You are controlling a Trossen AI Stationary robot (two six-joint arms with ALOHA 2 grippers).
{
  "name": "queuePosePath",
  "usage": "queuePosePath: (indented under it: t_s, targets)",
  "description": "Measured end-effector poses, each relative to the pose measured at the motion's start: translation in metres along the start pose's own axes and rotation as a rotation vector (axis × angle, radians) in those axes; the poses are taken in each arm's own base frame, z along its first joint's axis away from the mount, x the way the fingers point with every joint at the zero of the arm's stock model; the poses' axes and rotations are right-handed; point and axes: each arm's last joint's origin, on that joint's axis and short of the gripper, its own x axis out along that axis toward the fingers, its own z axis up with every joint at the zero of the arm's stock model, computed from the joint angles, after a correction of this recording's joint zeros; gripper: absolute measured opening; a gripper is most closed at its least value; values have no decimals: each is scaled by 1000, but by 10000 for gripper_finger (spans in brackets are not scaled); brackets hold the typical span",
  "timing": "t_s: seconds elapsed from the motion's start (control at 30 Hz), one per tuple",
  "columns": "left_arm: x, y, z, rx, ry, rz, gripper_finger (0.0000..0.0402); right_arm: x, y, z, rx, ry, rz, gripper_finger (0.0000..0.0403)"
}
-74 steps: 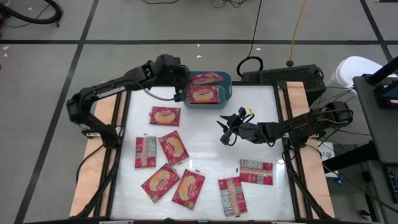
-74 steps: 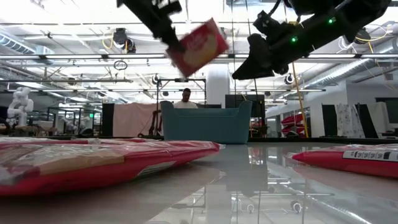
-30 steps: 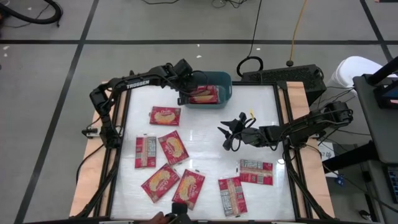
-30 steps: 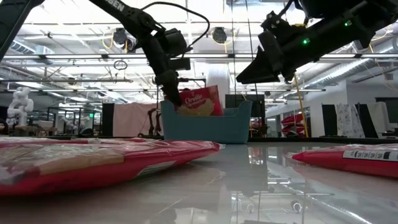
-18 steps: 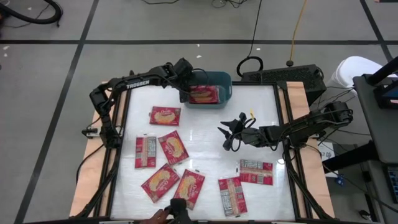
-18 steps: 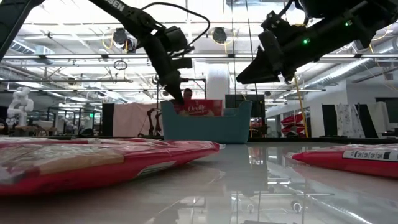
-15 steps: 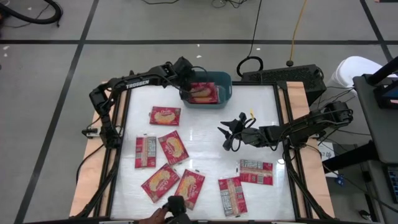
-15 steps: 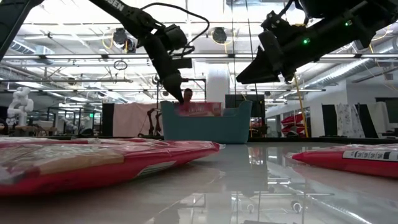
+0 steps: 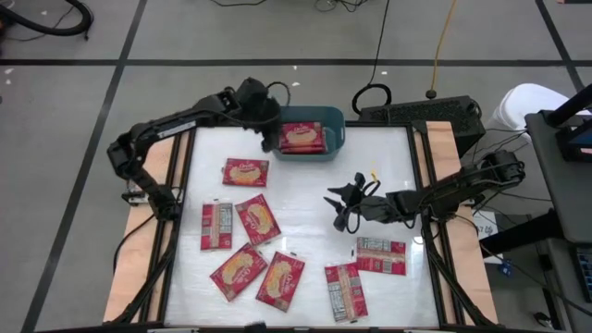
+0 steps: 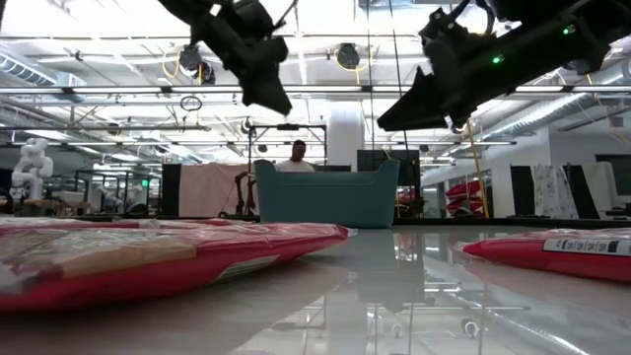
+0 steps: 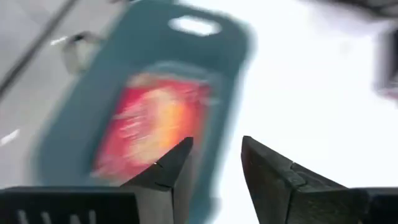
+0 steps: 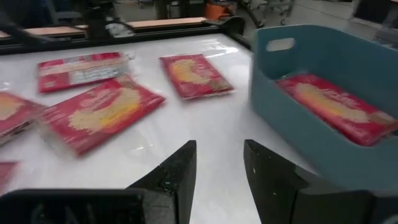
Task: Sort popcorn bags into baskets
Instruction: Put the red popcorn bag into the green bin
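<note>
Left gripper (image 9: 269,132), open and empty, above the bin (image 9: 337,123) holding two packets (image 9: 302,137) — seven loose packets (image 9: 258,219) remain; right gripper (image 9: 342,205) open.

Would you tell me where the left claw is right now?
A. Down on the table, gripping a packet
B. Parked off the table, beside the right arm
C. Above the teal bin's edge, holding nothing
C: the left claw hangs empty over the rim of the teal bin, two popcorn bags lying inside.

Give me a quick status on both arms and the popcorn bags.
Left tool open, empty, beside the basket. Right tool open, empty, over mid-table. Two bags in the basket; seven more flat on the table. Nothing blocking.
</note>
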Motion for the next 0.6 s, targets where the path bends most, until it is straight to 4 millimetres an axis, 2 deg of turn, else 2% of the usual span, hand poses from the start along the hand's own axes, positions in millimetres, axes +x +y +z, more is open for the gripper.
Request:
queuePosePath:
  t_s: [0.1,0.33,0.47,0.6]
  targets:
    - [-7,-21,-14,34,-4,-75,122,-6,5,0,23,25,86,125]
    - [-10,-72,-51,116,-134,-77,103,-25,12,-1,127,166,165,125]
    - [-3,-98,-74,147,-213,-56,102,-37,23,-1,148,314,206,125]
    - [10,-120,-93,182,-278,-110,102,-52,37,4,166,464,258,125]
